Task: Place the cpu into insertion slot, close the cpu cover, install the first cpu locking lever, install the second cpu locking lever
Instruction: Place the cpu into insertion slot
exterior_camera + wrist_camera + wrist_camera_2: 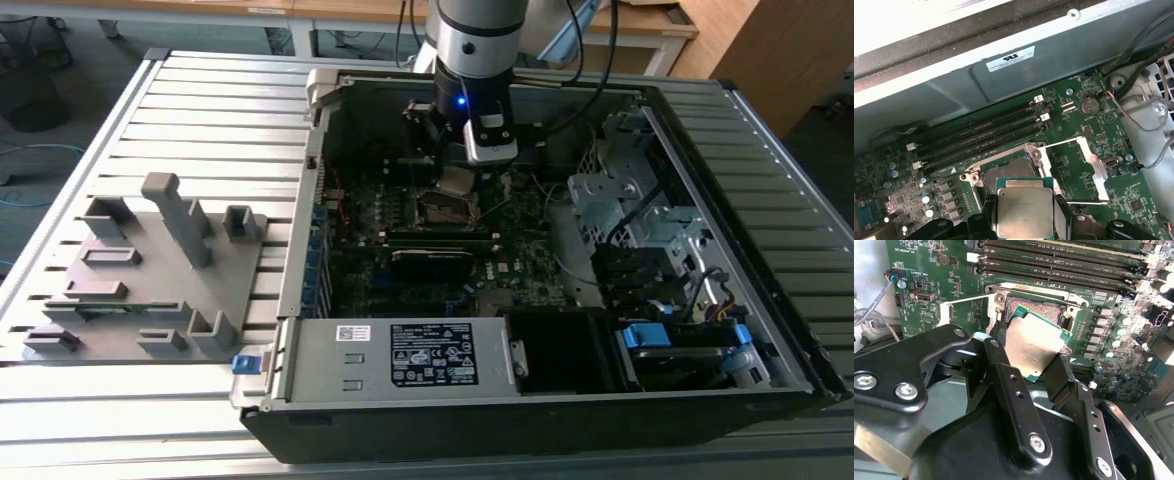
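Pinching the thin square silvery-grey cpu (1036, 345) between black jaws, hovering just above the dark-centred, silver-rimmed insertion slot (1004, 172). Risking crooked seating and slot damage if lowering off-square.

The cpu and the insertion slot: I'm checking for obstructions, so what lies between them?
Nothing: in the first wrist view the stretch from the cpu to the insertion slot is bare.

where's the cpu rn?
In the first wrist view the cpu is clamped in the gripper, held just over the insertion slot, with the cpu cover swung open beside the slot.
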You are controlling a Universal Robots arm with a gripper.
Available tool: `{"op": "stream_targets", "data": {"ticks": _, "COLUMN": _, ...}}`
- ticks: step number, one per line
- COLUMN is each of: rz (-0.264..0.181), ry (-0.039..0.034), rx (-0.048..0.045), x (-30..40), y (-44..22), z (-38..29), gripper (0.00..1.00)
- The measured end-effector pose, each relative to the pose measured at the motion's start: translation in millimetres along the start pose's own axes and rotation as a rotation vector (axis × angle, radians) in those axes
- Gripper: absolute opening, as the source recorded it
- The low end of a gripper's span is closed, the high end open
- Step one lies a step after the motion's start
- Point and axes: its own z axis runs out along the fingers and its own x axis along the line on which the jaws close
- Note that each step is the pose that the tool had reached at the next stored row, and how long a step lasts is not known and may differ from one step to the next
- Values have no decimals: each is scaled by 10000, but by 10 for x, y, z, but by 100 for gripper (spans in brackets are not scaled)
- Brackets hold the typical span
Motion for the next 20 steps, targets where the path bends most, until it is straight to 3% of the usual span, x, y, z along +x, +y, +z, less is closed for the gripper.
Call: {"op": "stream_targets", "data": {"ticks": 20, "rz": 294, "ry": -24, "rx": 5, "x": 0, "y": 0, "z": 2, "gripper": 54}}
